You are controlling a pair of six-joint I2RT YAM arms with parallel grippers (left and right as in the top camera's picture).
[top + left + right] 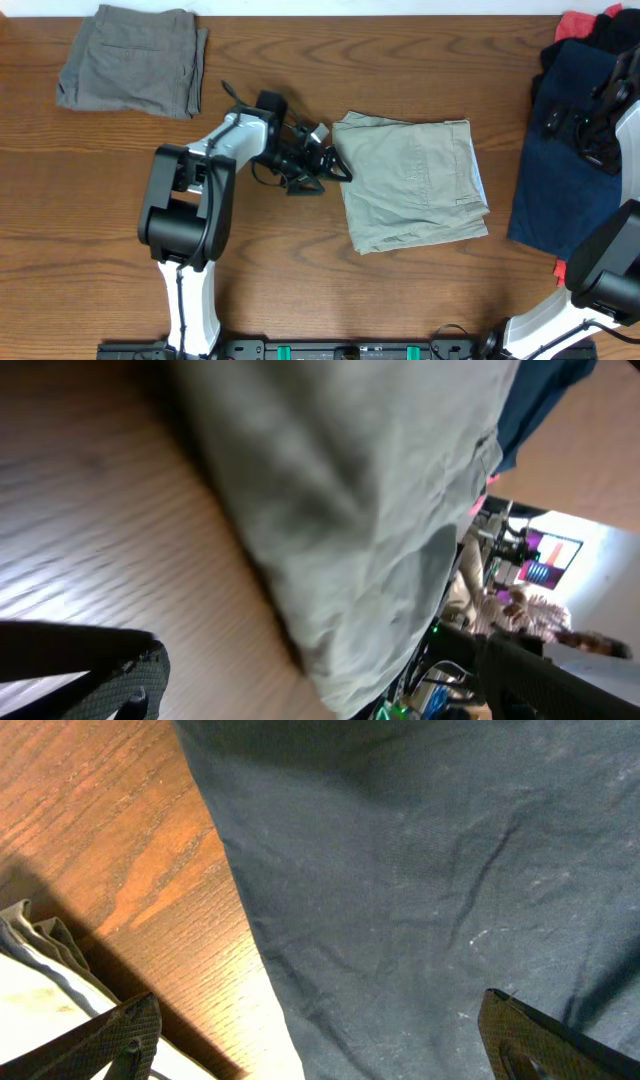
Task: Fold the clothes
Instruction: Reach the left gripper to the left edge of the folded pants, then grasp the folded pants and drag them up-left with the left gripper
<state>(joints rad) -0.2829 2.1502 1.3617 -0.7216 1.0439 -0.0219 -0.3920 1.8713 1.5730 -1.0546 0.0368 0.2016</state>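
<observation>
Starting at the far left of the wooden table (pixel 90 200), a grey folded garment (pixel 133 60) lies near the back edge, well apart from either of my arms. My left gripper (pixel 333 160) sits low at the left edge of the khaki folded garment (pixel 412 182) in the middle of the table. Its fingers (pixel 100 680) are spread wide and hold nothing, and the khaki cloth fills the wrist view just ahead. I cannot tell whether a fingertip touches the fabric. Further right, a navy garment (pixel 555 190) lies spread along the table's right side. My right gripper (pixel 580 130) hangs over it with its fingers (pixel 110 1040) also wide apart and empty. A red cloth (pixel 585 22) shows at the back right corner.
</observation>
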